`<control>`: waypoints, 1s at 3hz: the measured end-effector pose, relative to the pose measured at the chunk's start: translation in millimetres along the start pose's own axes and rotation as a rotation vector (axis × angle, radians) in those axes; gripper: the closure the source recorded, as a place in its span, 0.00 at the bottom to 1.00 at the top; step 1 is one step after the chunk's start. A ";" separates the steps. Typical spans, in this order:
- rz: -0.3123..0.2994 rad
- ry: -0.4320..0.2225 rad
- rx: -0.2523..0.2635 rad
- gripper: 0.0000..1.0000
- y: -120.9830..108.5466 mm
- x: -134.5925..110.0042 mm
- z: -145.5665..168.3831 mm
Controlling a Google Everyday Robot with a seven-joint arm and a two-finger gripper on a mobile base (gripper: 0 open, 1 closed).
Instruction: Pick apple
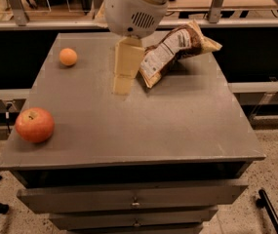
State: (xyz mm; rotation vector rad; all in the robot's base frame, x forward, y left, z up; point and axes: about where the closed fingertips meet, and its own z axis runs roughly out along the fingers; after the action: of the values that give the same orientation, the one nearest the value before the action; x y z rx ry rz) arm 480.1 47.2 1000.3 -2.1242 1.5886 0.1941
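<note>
The apple (34, 125) is round, red-orange with yellowish patches and a stem dimple. It sits at the front left corner of the grey table (177, 126). My gripper (124, 79) hangs from the white arm over the middle of the table's far half, well to the right of and behind the apple. Its cream-coloured fingers (127, 62) point down at the tabletop and hold nothing that I can see.
A small plain orange fruit (68, 56) lies at the back left. A crumpled chip bag (172, 50) lies at the back right, just right of the gripper. Drawers sit below the table's front edge. Rails and shelving run behind the table.
</note>
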 end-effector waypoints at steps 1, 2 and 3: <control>0.016 -0.066 -0.005 0.00 3.8 -2.3 13.1; 0.053 -0.237 -0.041 0.00 18.2 -21.1 62.3; 0.112 -0.376 -0.065 0.00 28.1 -41.7 114.0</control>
State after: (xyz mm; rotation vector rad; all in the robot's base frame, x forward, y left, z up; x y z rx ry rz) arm 459.7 128.9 908.4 -1.9049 1.4896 0.6493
